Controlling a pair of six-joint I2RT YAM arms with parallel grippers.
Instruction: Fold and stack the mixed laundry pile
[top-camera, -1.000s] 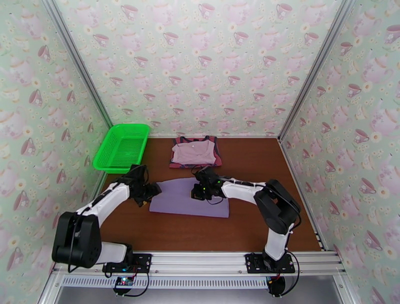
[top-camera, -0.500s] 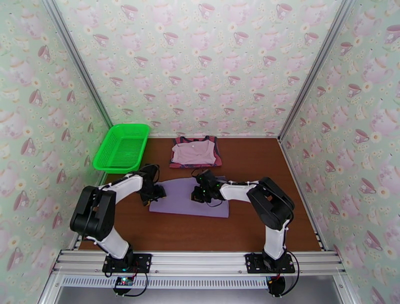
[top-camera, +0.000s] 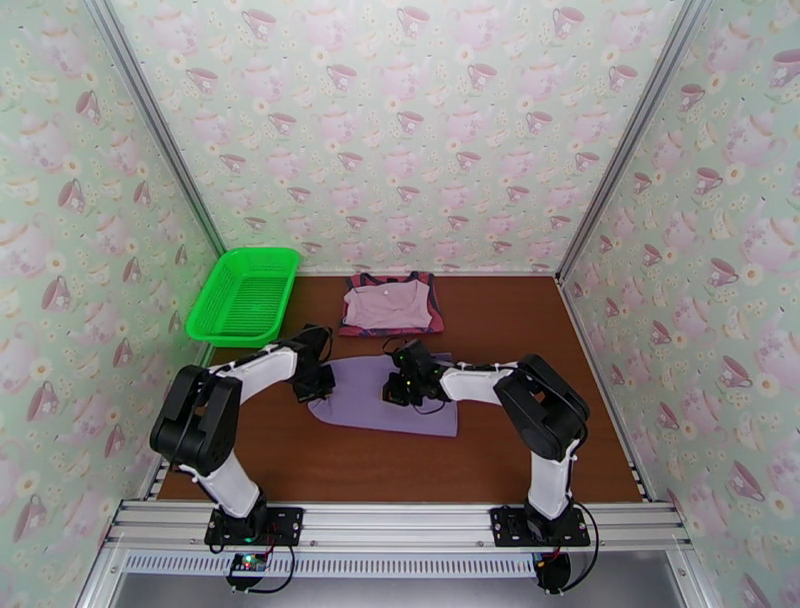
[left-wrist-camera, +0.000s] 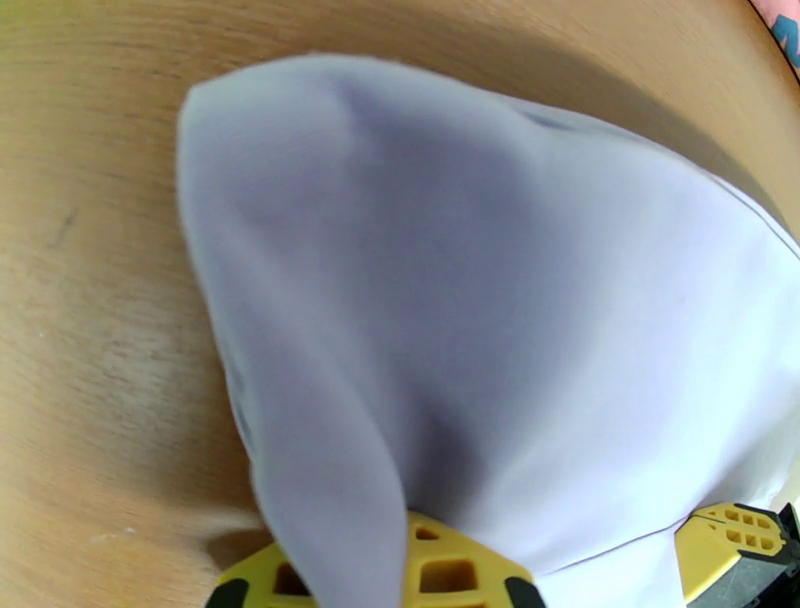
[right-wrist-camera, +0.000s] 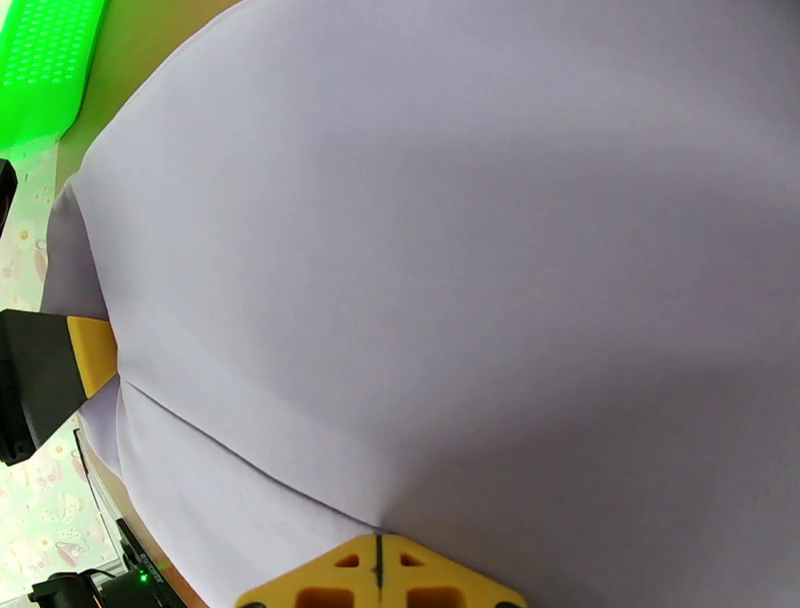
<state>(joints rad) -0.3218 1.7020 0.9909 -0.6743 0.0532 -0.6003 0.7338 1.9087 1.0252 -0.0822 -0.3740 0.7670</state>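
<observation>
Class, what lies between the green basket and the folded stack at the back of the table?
Nothing lies there. In the top external view, the green basket and the folded stack are parted by bare brown table.

Three garments lie on the one surface (top-camera: 500, 330): one lavender shirt (top-camera: 385, 400) at the centre and, at 12 o'clock from it, one pale pink shirt (top-camera: 388, 303) on top of one dusty-red tank top (top-camera: 437, 318). One green basket (top-camera: 245, 295) stands at 10 o'clock. There are two grippers: the left gripper (top-camera: 316, 385) and the right gripper (top-camera: 396, 387).
</observation>
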